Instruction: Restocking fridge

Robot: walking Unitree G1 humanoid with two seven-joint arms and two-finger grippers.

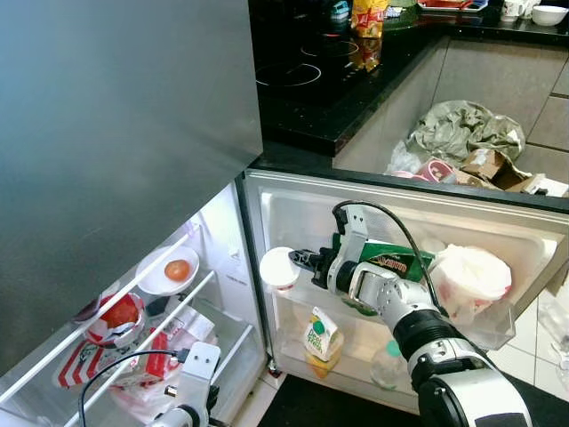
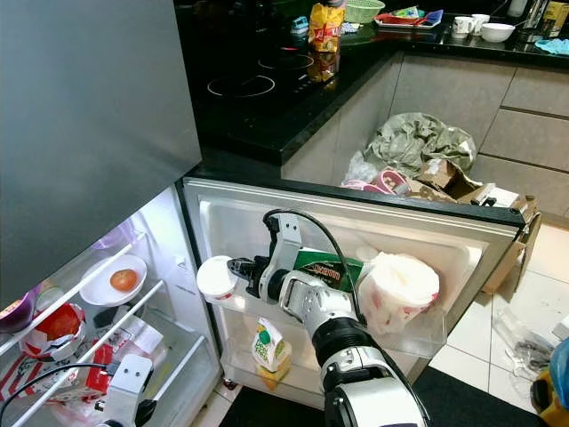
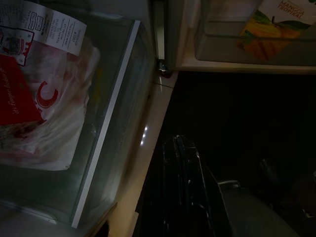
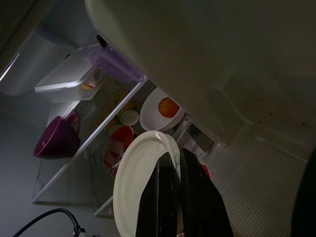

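Fridge open, door (image 1: 293,200) swung out toward the robot, interior shelves at 9 o'clock in the head views. Right gripper (image 1: 302,261) reaches across the door's upper shelf, fingers (image 4: 165,197) pressed together and pinching the rim of a white lidded cup (image 1: 279,268); the cup sits at the door shelf's inner end, right by the hinge gap, at roughly 9 o'clock from the wrist. Green carton (image 1: 396,261) lies on the same door shelf just behind the arm, and a white plastic bag bundle (image 1: 469,280) sits at 3 o'clock of it. Lower door shelf holds a juice carton (image 1: 320,336) upright and a clear bottle (image 1: 387,363) beside it. Inside the fridge: white bowl with an orange-red fruit (image 1: 169,270) on a glass shelf, red-and-white packets (image 1: 116,342) below. Left gripper (image 3: 185,192) hangs low at 6 o'clock near the fridge's bottom drawer; wrist view is dim, but its fingers look closed. Black countertop (image 1: 302,89) with a hob runs above the door at 12 o'clock, a yellow snack bag (image 1: 369,18) on it.
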